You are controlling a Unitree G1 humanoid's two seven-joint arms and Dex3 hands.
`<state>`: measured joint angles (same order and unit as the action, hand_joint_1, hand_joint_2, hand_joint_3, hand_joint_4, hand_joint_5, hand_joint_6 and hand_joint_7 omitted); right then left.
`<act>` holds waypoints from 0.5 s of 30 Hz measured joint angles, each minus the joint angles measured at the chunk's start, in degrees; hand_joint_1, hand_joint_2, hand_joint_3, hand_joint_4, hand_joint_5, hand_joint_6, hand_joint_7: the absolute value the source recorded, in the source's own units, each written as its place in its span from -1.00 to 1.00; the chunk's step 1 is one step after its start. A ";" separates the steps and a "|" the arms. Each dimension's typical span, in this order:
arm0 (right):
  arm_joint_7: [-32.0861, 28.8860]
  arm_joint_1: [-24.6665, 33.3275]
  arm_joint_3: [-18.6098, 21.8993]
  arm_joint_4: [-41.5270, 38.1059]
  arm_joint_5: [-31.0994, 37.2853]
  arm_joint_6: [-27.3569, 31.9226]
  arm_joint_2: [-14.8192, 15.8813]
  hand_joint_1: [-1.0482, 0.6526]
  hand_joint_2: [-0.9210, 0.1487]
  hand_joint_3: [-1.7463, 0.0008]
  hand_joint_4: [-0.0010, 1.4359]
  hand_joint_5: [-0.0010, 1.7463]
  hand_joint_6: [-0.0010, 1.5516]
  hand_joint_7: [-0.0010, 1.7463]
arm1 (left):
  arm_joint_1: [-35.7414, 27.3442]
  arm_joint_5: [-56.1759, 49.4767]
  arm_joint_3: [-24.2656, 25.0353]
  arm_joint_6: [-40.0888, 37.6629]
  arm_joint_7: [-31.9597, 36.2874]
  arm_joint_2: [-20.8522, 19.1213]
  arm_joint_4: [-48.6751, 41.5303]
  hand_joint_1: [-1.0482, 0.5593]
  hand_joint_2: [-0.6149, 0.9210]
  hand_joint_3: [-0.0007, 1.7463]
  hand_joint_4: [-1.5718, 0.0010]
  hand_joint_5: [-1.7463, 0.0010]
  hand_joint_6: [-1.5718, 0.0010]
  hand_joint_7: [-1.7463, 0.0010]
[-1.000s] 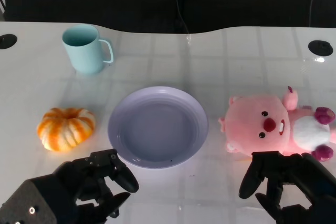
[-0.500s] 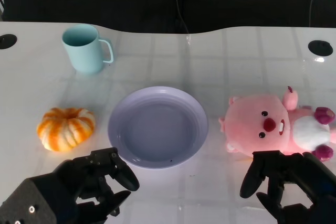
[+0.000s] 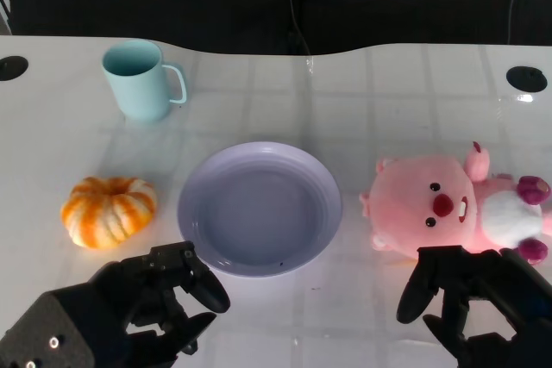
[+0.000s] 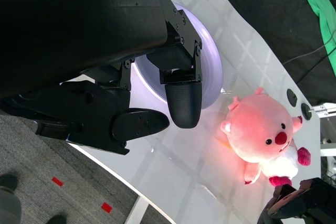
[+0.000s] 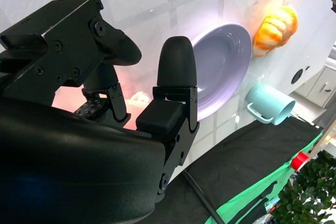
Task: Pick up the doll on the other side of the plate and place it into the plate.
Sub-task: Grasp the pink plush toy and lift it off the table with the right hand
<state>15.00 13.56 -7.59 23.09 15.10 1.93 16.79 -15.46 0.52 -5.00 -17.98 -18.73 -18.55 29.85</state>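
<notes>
1. While nothing is yet grasped, set near the worktop's right edge: the doll, flat on its back, face up, just right of the plate and apart from its rim.
2. Poised at the near edge just short of the doll: right robot hand, fingers nearly closed and empty, probably staged for a reach forward over the soft body.
3. Parked at the near left corner: left robot hand, fingers loosely apart, holding nothing, clear of the plate's near rim.
4. Plush and squashy by the look: pink pile, white belly, darker pink paws; likely to yield under a grip.
5. Smooth, glossy, shallow and round: the lavender plate, centred, empty.
6. Ribbed and orange by the left edge: a pumpkin; toward the far left, a matte teal mug, upright.
</notes>
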 measured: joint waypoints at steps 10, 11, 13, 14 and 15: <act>-3.48 -0.30 3.49 -3.76 -5.24 -10.65 -2.25 0.22 -0.26 -0.03 -0.05 0.42 -0.11 0.03 | 0.10 -0.02 -0.06 -1.06 0.00 0.16 0.22 0.14 1.00 -0.45 0.27 -0.78 0.32 -0.61; -3.78 -0.35 4.02 -3.91 -5.44 -11.01 -2.36 0.17 -0.31 0.04 -0.11 0.34 -0.15 -0.07 | 0.09 -0.02 -0.06 -0.90 0.00 0.16 0.22 0.14 1.00 -0.45 0.27 -0.78 0.32 -0.61; -4.75 -0.55 4.76 -4.13 -5.54 -12.19 -2.57 0.14 -0.32 0.09 -0.16 0.20 -0.20 -0.19 | 0.04 -0.05 -0.06 -0.84 0.00 0.16 0.22 0.14 1.00 -0.45 0.27 -0.78 0.32 -0.61; -5.37 -0.73 4.97 -4.38 -5.37 -13.24 -2.67 0.11 -0.32 0.12 -0.20 0.11 -0.22 -0.26 | 0.03 -0.10 -0.06 -0.84 0.00 0.16 0.22 0.14 1.00 -0.44 0.27 -0.78 0.32 -0.61; -5.91 -1.00 5.15 -4.58 -4.96 -14.11 -2.72 0.09 -0.35 0.16 -0.24 0.05 -0.25 -0.31 | 0.02 -0.16 -0.07 -0.84 0.00 0.16 0.22 0.14 1.00 -0.44 0.27 -0.77 0.32 -0.61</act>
<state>9.09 12.56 -2.44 18.51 10.14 -12.18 14.07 -15.45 0.37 -5.07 -18.82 -18.73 -18.38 30.07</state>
